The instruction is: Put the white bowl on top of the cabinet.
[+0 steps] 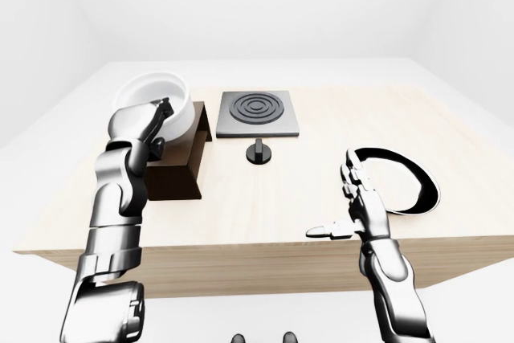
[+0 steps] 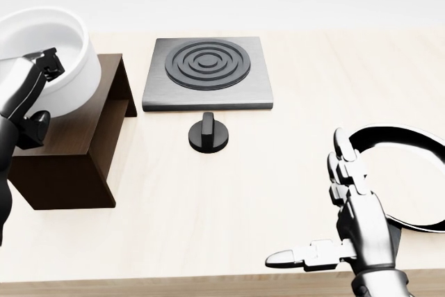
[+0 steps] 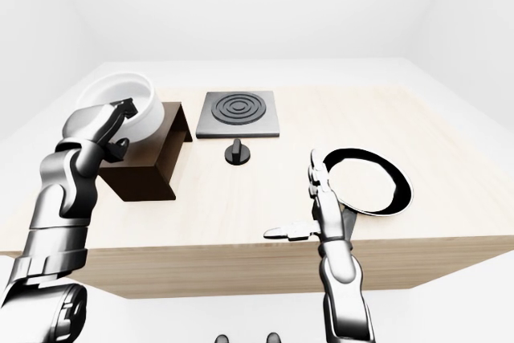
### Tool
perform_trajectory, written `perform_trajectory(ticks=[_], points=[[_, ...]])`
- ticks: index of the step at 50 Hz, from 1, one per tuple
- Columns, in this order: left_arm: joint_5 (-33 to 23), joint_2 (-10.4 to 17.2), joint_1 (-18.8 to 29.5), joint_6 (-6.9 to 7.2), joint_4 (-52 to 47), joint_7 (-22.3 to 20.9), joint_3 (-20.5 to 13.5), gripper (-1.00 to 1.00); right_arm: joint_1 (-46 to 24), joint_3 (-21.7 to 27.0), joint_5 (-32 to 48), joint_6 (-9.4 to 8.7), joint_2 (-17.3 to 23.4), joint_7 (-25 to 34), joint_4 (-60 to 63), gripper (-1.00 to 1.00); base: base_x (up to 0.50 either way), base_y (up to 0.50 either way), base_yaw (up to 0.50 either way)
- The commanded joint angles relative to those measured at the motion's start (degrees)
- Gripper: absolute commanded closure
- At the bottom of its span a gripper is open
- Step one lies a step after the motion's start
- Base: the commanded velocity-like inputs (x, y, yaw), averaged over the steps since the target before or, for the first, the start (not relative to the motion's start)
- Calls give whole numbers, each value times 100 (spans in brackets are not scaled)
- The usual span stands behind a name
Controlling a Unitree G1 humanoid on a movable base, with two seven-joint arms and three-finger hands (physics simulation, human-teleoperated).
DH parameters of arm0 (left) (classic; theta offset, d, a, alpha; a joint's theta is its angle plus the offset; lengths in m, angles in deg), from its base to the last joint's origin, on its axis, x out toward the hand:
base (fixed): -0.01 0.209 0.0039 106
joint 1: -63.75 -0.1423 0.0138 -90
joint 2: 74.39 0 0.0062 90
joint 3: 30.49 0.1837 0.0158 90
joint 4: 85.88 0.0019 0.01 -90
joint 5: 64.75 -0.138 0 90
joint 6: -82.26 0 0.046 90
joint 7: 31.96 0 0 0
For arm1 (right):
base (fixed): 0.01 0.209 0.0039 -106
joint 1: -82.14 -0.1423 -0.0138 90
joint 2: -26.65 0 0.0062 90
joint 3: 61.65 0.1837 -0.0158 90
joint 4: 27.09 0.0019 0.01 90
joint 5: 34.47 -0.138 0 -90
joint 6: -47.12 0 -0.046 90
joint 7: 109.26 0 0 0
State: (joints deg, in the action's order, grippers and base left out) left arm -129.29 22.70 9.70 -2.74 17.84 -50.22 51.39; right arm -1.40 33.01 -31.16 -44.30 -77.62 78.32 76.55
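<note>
White, featureless room; pale wood-grain tabletop (image 2: 229,193) fills the lower part of each view, smooth and matte.

Dark brown wooden box cabinet (image 2: 76,147) sits at the left of the head view, flat top, blocky, with a slanted panel on its right side. Round glossy white bowl (image 2: 66,53) with thick walls and a deep hollow is at the cabinet's top, toward the top-left of that view. Whether its base is seated on the cabinet top or held just above it can't be told; the hand and the bowl's own wall hide the underside.

Left hand (image 2: 31,95), metallic grey with black fingertips, is at the bowl's near rim. One finger hooks over the rim into the hollow, another black tip sits lower against the outer wall. Fingers stand about the rim, partly spread, not wrapped round it.

Square dark grey metal plate with raised concentric rings (image 2: 207,71) lies just right of the cabinet, flat on the table. Small round black knob (image 2: 208,134) with a raised bar stands just below the plate, apart from it.

Glossy black ring with a white interior (image 1: 401,182), oval in this perspective, lies at the table's right.

Right hand (image 2: 344,220) hovers over the table beside that ring, fingers straight and spread, thumb out to the left, holding nothing.
</note>
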Motion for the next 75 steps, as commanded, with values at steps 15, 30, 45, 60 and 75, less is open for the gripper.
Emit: perform_trajectory(ticks=[15,30,45,60,75], points=[[-135,136,-125,0,-25,415,-174,100,27,-30,41,89,-6,2,-43,-100,0,0,0],[97,59,-140,0,184,736,-130,100,44,-41,54,70,-8,0,0,-100,0,0,0],[311,13,-114,0,378,959,-59,100,60,-48,54,83,-10,4,4,-100,0,0,0],[746,-20,-31,0,849,1428,-32,100,58,-59,63,90,-13,-5,-5,-100,0,0,0],[660,57,-103,0,729,1326,-24,100,75,-87,91,134,-20,-5,-31,-100,0,0,0]])
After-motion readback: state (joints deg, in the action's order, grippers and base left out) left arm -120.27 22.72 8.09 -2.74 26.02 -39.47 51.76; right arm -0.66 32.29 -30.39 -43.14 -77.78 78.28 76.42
